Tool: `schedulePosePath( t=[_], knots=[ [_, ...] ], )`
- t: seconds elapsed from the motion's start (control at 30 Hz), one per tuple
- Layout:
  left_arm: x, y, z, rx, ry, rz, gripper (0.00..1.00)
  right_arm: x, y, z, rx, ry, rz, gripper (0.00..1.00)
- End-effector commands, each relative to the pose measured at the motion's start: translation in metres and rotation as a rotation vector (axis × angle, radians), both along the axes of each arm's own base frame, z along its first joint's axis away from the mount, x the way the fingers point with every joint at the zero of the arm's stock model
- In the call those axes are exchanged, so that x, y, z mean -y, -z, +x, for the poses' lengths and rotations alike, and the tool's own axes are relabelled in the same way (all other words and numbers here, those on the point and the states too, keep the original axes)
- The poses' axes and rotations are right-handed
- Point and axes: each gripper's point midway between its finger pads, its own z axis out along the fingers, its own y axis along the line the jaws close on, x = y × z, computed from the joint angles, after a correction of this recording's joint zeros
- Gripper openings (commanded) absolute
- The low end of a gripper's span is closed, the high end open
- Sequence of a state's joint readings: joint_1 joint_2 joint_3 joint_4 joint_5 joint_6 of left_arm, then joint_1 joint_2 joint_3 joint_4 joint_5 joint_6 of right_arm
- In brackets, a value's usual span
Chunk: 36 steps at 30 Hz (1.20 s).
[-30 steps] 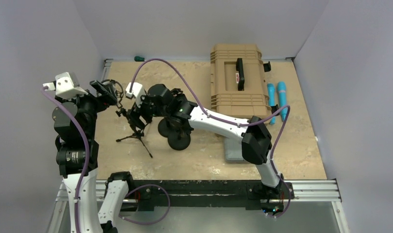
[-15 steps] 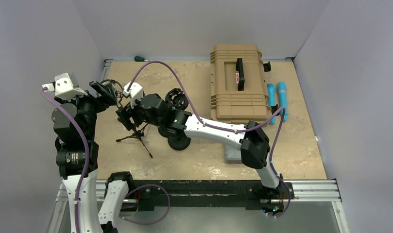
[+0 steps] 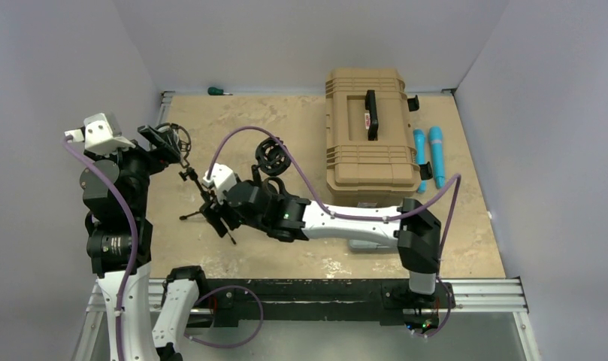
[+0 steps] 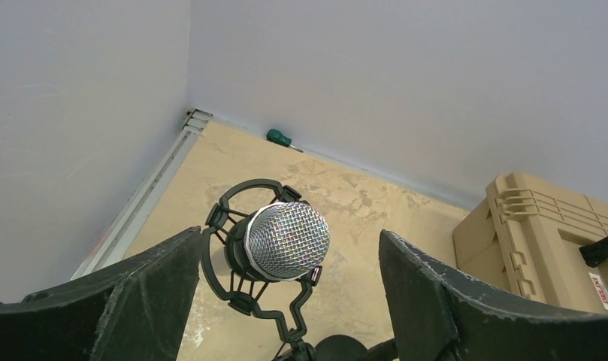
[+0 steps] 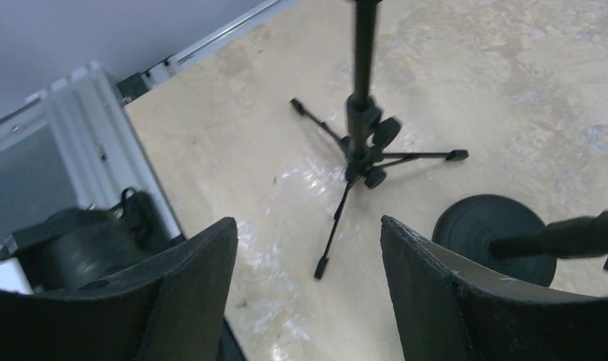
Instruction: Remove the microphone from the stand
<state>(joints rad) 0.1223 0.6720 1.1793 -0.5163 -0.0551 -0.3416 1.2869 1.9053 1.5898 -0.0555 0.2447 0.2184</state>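
The microphone [image 4: 285, 239], with a silver mesh head, sits in a black shock mount [image 4: 227, 252] on top of a thin black tripod stand [image 3: 204, 213]. My left gripper [image 4: 290, 235] is open and level with the microphone's head. One finger stands on each side of the head, neither touching it. In the top view, the left gripper [image 3: 165, 143] is at the stand's top. My right gripper [image 3: 216, 214] is open at about the stand's mid-height. The stand [image 5: 363, 143] lies just beyond its fingertips, with nothing between them.
A second shock mount [image 3: 269, 156] stands right of the tripod, its round black base [image 5: 496, 233] beside my right gripper. A tan case [image 3: 368, 128] and two blue cylinders [image 3: 428, 154] lie at the back right. A green screwdriver [image 3: 215, 91] lies by the back wall.
The right arm has swung toward the near edge, and its gripper has moved with it, staying at about the stand's mid-height. The left arm has not moved.
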Motion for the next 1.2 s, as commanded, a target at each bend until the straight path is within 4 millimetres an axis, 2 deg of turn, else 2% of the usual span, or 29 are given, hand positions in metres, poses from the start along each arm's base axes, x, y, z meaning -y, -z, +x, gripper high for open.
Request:
schedulePosePath(
  t=[0.0, 0.13, 0.3, 0.5, 0.7, 0.9, 1.17],
  knots=[
    [0.0, -0.007, 0.004, 0.04, 0.005, -0.009, 0.84, 0.019, -0.024, -0.031, 0.004, -0.036, 0.029, 0.64],
    [0.001, -0.008, 0.003, 0.043, 0.009, -0.012, 0.84, 0.023, 0.022, -0.041, 0.047, -0.042, -0.106, 0.44],
    [0.003, -0.006, 0.005, 0.042, 0.02, -0.016, 0.83, 0.035, 0.078, -0.025, 0.134, 0.046, -0.315, 0.17],
    [0.003, -0.006, 0.005, 0.043, 0.023, -0.016, 0.83, 0.05, 0.128, -0.012, 0.195, 0.084, -0.454, 0.03],
    [0.002, -0.006, 0.005, 0.039, 0.017, -0.012, 0.83, 0.059, 0.173, -0.005, 0.237, 0.101, -0.547, 0.0],
    [0.003, -0.005, 0.007, 0.033, 0.022, -0.016, 0.83, 0.065, 0.191, 0.007, 0.268, 0.148, -0.587, 0.0],
    [0.003, -0.004, 0.008, 0.031, 0.024, -0.016, 0.83, 0.108, 0.21, 0.024, 0.237, 0.21, -0.619, 0.0]
  ],
)
